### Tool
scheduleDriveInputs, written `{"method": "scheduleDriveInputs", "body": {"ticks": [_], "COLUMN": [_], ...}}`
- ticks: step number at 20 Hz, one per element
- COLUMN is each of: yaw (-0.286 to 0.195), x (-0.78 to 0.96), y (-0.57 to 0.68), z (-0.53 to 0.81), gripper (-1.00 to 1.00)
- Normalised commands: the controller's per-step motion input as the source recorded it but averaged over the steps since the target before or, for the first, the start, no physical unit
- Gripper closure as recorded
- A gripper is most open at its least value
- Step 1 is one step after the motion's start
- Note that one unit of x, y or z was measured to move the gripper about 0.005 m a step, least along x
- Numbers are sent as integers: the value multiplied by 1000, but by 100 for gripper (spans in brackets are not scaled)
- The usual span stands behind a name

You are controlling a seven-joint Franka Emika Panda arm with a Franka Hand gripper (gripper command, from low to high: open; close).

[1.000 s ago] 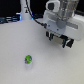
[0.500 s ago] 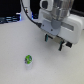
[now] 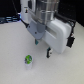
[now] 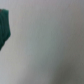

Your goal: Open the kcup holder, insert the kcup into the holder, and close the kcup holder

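one arm (image 3: 47, 20) in the exterior view, big white-and-grey body reaching in from the far edge of the counter (image 3: 15, 45) and filling the upper middle of the frame. gripper (image 3: 42, 47) hangs at its lower end, two dark fingers (image 3: 49, 51) pointing down toward the counter, a clear gap between them, nothing in the gap, so it looks parted and empty. frame is blurry, hard to say more than that.

kcup (image 3: 28, 60): small pod, green top, whitish sides, sitting on the pale counter toward the near edge, on the exterior view's left of the gripper and nearer the camera, apart from the fingers, not touched.

dark band (image 3: 7, 20) runs along the far edge, detail too soft to name. kcup holder cannot be made out in either view.

wrist view: mostly blank pale surface, one dark teal-black shape (image 4: 4, 27) at the edge, too blurred to identify. nothing lies between gripper and kcup.
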Motion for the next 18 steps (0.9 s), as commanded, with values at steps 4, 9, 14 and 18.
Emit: {"method": "scheduleDriveInputs", "body": {"ticks": [4,9,14,18], "yaw": [-191,-185,-176,-161], "x": [294,423,430,252], "y": [-550,-400,-331,-246], "z": [6,-6,-99,-165], "gripper": [-100,-100,-100,-100]}}
